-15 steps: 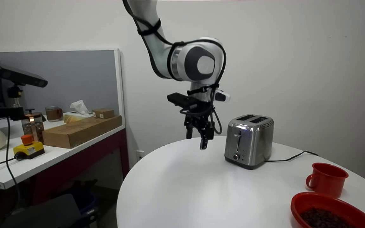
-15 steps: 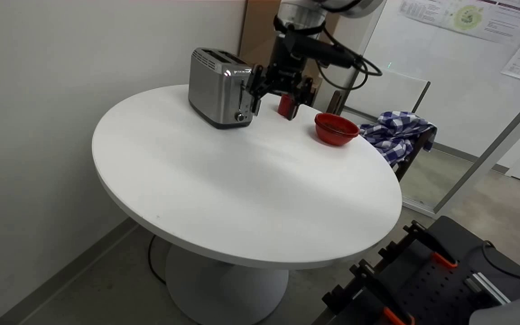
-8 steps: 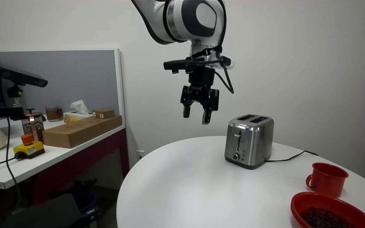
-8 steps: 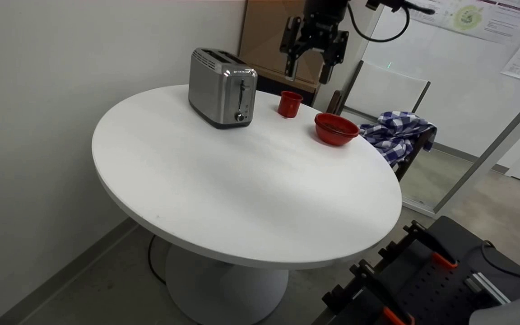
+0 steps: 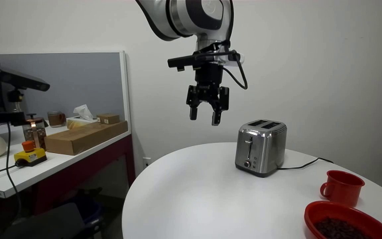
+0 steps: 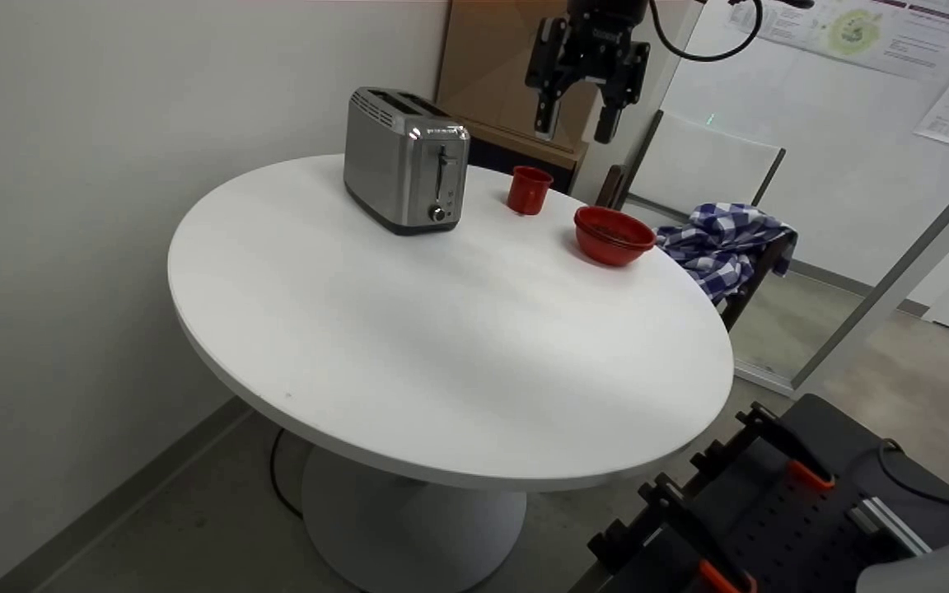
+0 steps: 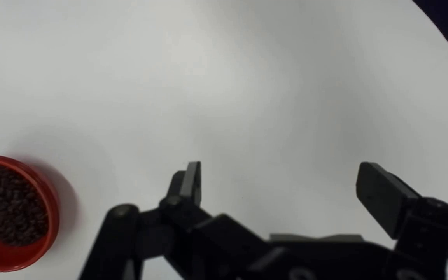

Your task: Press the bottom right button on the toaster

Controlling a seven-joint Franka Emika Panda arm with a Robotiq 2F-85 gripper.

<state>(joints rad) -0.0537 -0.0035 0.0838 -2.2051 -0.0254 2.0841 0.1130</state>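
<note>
The silver toaster (image 5: 260, 149) stands upright on the round white table, and it also shows in an exterior view (image 6: 388, 169). Its front has a vertical lever, a round dial (image 5: 247, 164) and small buttons at the lower right; the bottom right button (image 5: 254, 167) is tiny. My gripper (image 5: 205, 118) hangs in the air, pointing down, higher than the toaster and apart from it. In an exterior view (image 6: 577, 128) it is to the right of the toaster. In the wrist view the gripper (image 7: 280, 175) is open with nothing between its fingers. The toaster is out of the wrist view.
A red mug (image 5: 343, 189) and a red bowl of dark beans (image 6: 613, 249) stand on the white table (image 6: 441, 354). The bowl (image 7: 51, 206) is at the left of the wrist view. The toaster's black cord (image 5: 305, 166) runs back. A wall is behind the table.
My gripper has risen and drawn back from in front of the toaster, going from tilted to nearly vertical. In the last half second it rose slightly more. Its fingers stay apart. The toaster has not moved.
</note>
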